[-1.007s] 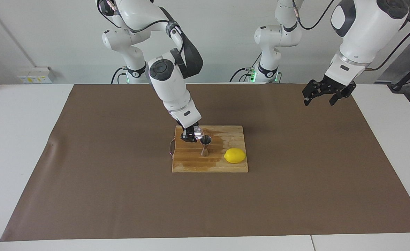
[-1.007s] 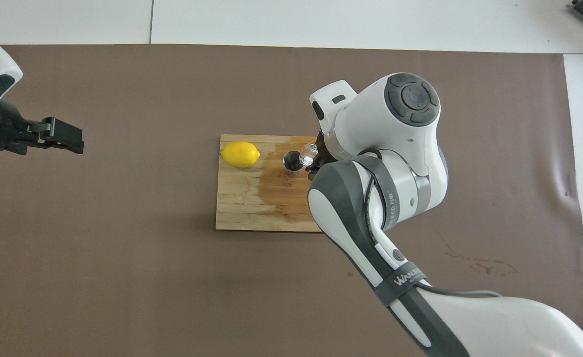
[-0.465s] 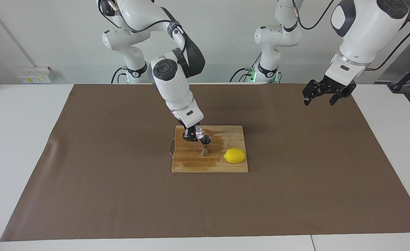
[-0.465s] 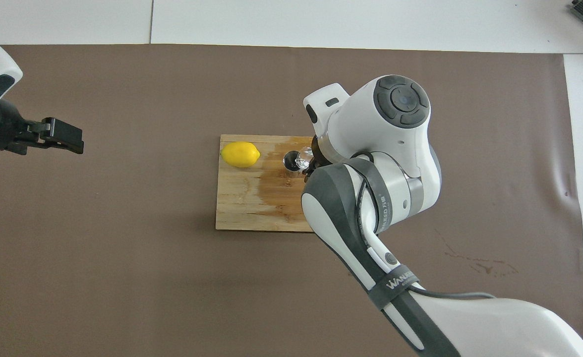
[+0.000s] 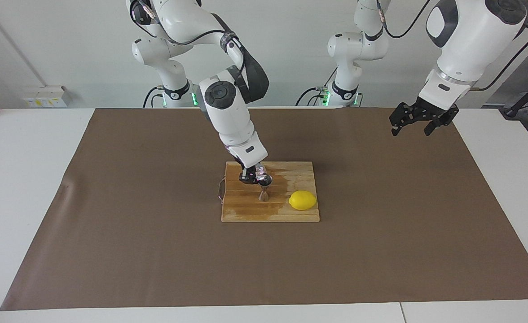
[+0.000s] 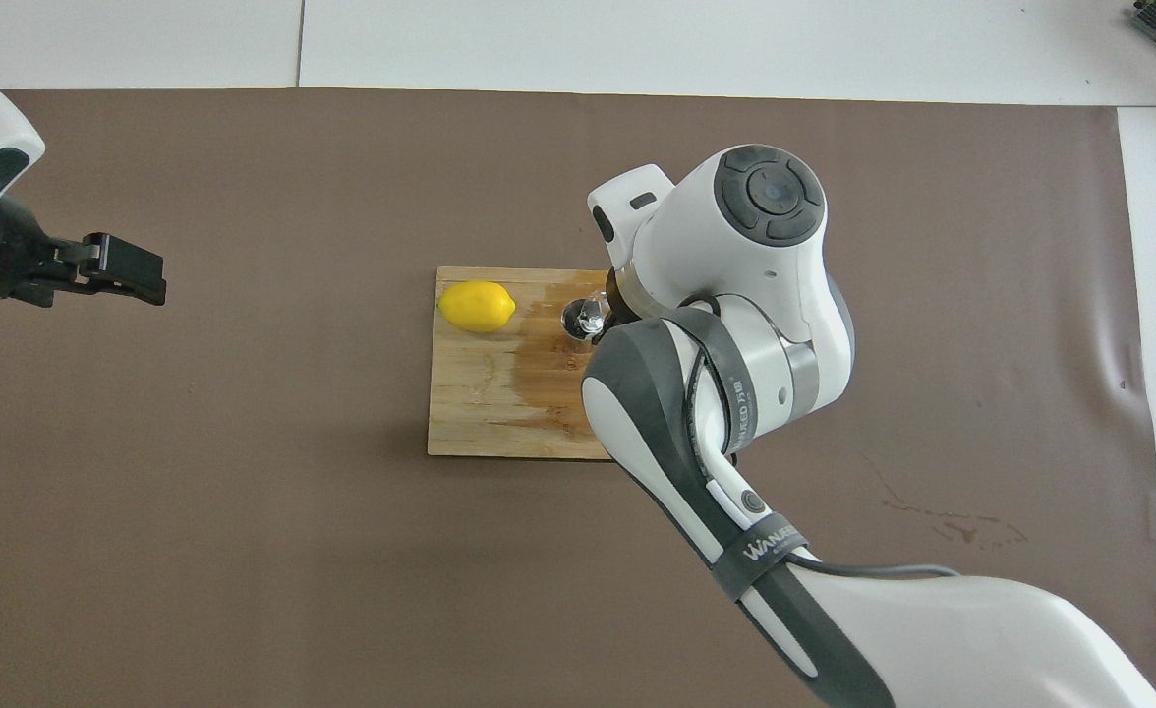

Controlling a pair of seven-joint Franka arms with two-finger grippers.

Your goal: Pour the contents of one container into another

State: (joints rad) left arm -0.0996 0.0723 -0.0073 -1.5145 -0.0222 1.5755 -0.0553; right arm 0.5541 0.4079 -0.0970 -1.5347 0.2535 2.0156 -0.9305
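Right claw (image 5: 251,176): clamped on small squat clear glass cup (image 5: 260,171), raised over bamboo cutting board (image 5: 300,213). Cup tipped, mouth angled down toward the vessel just below the claw, rim at or touching that vessel's rim; contact not resolvable. Tilt judged as the pouring stage itself, cup held low and close to limit splashing.

Small silver hourglass-shaped metal jigger (image 5: 263,188): upright on board, directly under the claw's cup, open upper cone facing up to receive the pour. In overhead view, jigger's dark mouth (image 6: 575,318) partly overlapped by cup (image 6: 595,314). Liquid stream not discernible.

Yellow lemon (image 5: 302,200): on same board, beside jigger on the side away from the right claw, well apart from the cup; untouched.

Darker wet-looking patch on board around jigger: probably spilled liquid; risk judged as further overshoot past the narrow cone.

Brown paper sheet (image 5: 156,251): spread over white counter (image 5: 21,179), under board, presumably to catch spills.

Left claw (image 5: 411,123): fingers apart, empty, raised over brown sheet toward left arm's end, well apart from right claw and board; waiting.
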